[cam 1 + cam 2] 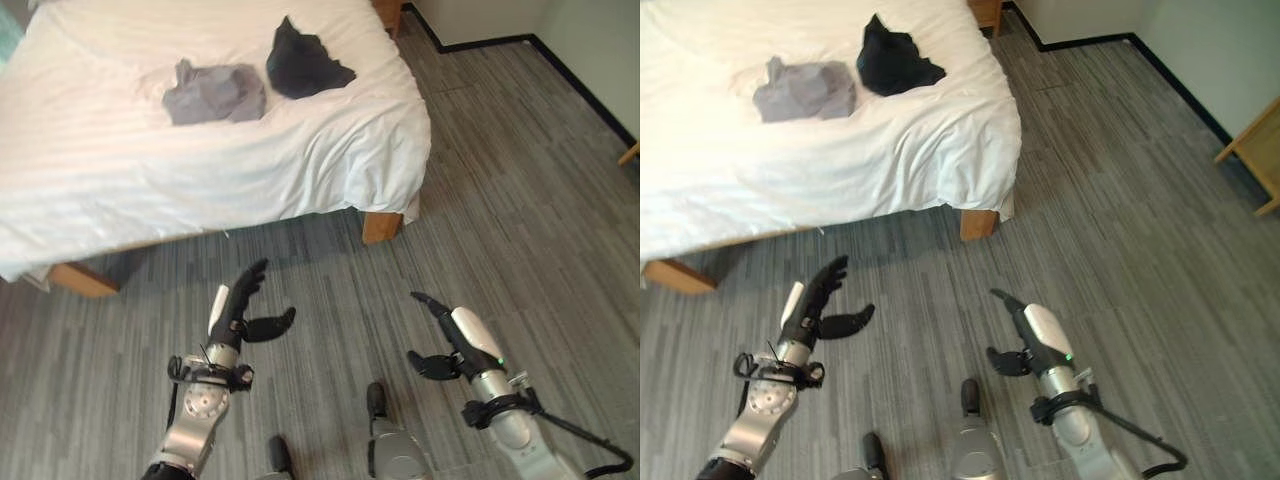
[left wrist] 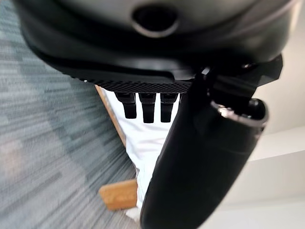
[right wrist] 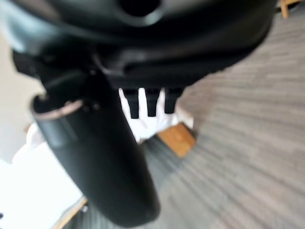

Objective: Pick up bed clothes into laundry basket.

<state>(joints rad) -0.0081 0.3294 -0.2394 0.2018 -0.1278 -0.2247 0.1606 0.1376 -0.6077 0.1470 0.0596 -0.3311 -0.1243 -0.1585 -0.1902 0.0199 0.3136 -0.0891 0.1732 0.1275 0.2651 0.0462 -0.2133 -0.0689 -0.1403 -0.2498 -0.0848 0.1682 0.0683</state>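
Both the left hand (image 1: 243, 312) and the right hand (image 1: 452, 338) hang empty with fingers spread over the grey floor (image 1: 520, 200), well short of the bed (image 1: 120, 190) where the grey garment (image 1: 213, 93) and the black garment (image 1: 302, 62) lie close together, so a loose reach could grab the white sheet (image 1: 330, 150) or both pieces together.

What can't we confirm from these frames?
- Grey garment and black garment on the bed: crumpled, type unreadable.
- Bed's far and left sides: cut off by eye view edges.
- Left hand, right hand: open; their bulk blocks both wrist views.
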